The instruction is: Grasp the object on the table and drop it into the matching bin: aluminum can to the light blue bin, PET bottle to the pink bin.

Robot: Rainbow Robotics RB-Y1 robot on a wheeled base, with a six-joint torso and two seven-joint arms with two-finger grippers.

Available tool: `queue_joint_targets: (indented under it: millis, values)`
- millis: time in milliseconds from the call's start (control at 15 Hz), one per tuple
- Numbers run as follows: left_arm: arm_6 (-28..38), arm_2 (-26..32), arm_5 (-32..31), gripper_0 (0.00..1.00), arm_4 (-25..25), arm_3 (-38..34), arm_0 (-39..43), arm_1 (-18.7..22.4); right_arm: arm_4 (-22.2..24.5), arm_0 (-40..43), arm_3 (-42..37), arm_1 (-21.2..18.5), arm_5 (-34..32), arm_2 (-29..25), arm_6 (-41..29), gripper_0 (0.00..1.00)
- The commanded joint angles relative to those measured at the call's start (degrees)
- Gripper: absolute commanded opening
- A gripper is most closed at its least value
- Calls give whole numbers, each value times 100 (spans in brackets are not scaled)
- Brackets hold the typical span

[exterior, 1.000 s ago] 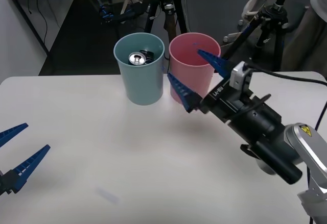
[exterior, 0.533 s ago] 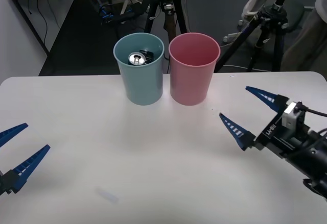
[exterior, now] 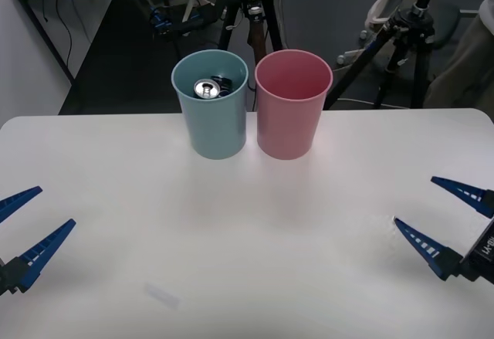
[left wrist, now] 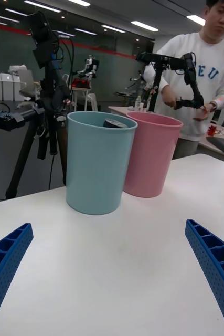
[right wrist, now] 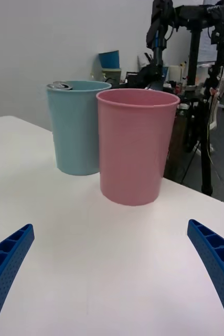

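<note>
the small short aluminium can [exterior: 207, 89] with its silver pull-tab top lies inside the tall round light blue plastic bin [exterior: 211, 123], beside a darker can; from the right wrist view its top edge peeks just over the rim [right wrist: 59, 85]. the tall round pink plastic bin [exterior: 292, 115] stands just beside the blue one, on its right, at the far side of the large white table [exterior: 231, 223]. the right gripper [exterior: 441, 219] hovers high over the table's right edge, well apart from the bins, its blue ribbed fingers spread wide and gripping nothing. the left gripper [exterior: 29, 223] hangs at the table's left edge, fingers likewise spread and empty
</note>
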Motion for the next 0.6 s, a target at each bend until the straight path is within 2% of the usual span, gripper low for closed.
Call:
queue_joint_targets:
  millis: [67,600]
  values:
    - [0,0,0,100,0,0,0,0,-6,154,1,0,-475,-304,-12,100]
    - [0,0,0,100,0,0,0,0,-261,374,1,0,-914,-435,49,100]
